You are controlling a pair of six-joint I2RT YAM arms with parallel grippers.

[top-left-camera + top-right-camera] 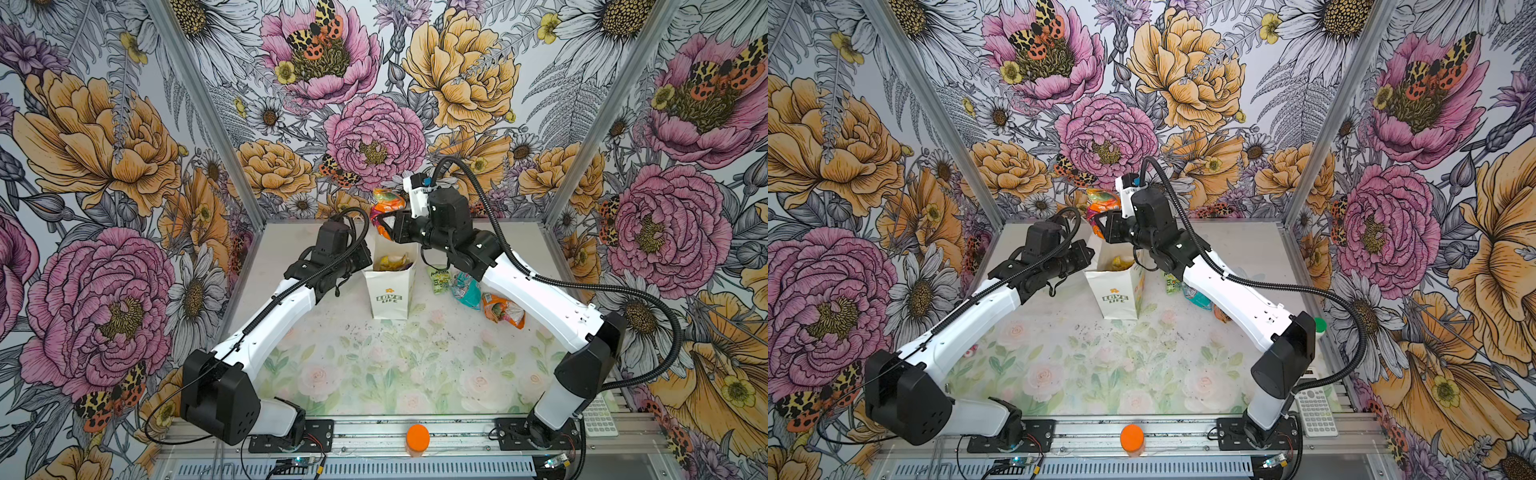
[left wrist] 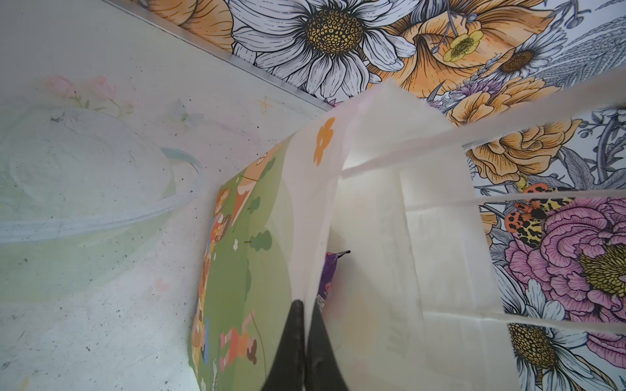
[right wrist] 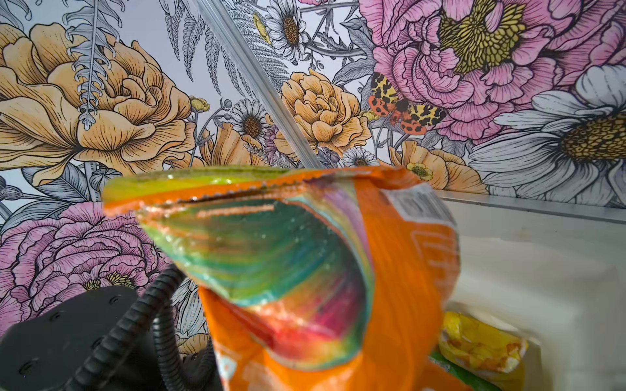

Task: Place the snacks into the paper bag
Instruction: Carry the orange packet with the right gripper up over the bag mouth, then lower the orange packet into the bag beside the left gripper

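Orange packet (image 3: 406,270), gripped by the right hand (image 1: 386,226), hovers at the paper bag's (image 1: 390,299) twelve o'clock rim, left hand (image 2: 306,304) pinching its nine o'clock wall; next likely lowering, then release.

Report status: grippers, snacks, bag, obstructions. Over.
Left gripper shut on paper bag wall. Right gripper shut on orange packet above bag mouth. Yellow packet inside; pale green packet, teal packet, orange-and-white packet on table. Nothing seen blocking mouth.
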